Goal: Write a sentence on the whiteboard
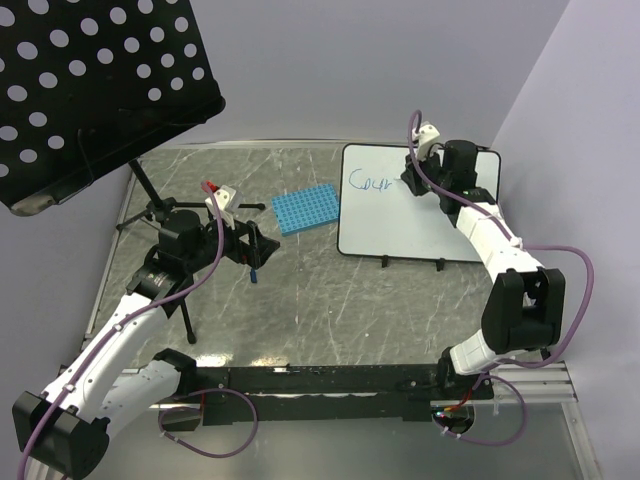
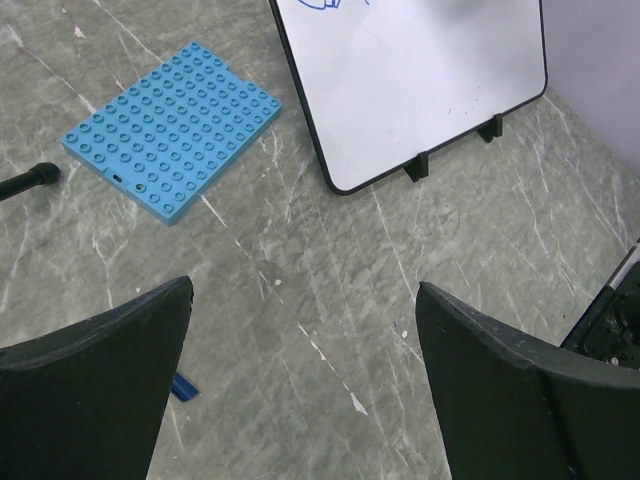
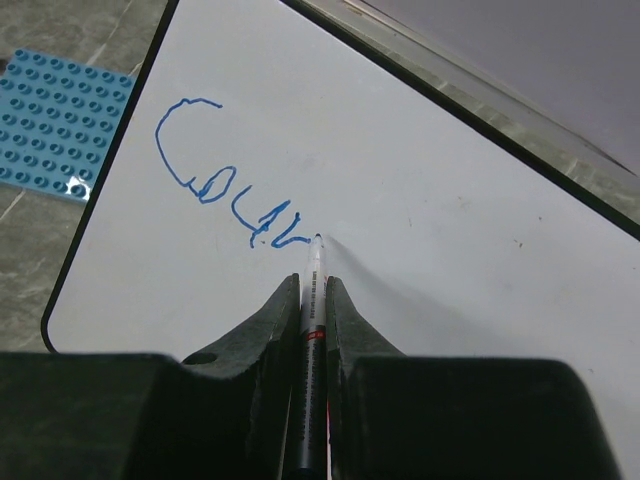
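From above, your whiteboard sits at the far right of the counter, with a blue studded plate just left of it. In the left wrist view, your left fingers gape wide above the counter, holding nothing. In the right wrist view, your right fingers are clenched on a marker, its tip touching the whiteboard beside the blue sentence, which reads "Cour".

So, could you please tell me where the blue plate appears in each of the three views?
Top external: blue plate mid-table, just left of the whiteboard.
Left wrist: blue plate upper left.
Right wrist: blue plate top-left corner, cropped.
Shared landmark: the whiteboard, always to its right.
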Tool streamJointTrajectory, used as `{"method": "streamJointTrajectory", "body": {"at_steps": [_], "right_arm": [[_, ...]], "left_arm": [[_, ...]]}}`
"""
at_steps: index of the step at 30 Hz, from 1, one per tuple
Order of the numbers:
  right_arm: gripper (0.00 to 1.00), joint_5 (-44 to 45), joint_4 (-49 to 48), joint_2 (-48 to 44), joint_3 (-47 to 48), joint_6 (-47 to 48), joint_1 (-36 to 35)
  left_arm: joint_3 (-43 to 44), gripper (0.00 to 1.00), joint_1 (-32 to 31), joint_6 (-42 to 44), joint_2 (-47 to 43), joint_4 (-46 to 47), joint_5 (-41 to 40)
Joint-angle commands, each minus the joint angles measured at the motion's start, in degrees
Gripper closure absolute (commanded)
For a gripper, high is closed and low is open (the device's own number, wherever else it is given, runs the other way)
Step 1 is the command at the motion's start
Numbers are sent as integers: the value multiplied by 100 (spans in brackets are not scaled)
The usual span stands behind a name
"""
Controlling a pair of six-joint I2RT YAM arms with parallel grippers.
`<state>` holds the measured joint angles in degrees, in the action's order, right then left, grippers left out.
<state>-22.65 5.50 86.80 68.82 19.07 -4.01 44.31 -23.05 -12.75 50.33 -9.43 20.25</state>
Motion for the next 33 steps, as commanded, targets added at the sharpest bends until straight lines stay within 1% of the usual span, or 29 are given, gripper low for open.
{"method": "streamJointTrajectory", "body": {"at_steps": [1, 14, 33], "right_arm": [[100, -55, -216, -252, 9, -44, 102], [100, 77, -84, 38, 105, 18, 120], [100, -125, -93, 328, 255, -105, 120]], "left_arm": [[16, 3, 20, 45, -146, 91, 58], [16, 3, 20, 45, -155, 91, 58], [16, 3, 20, 36, -137, 99, 58]]}}
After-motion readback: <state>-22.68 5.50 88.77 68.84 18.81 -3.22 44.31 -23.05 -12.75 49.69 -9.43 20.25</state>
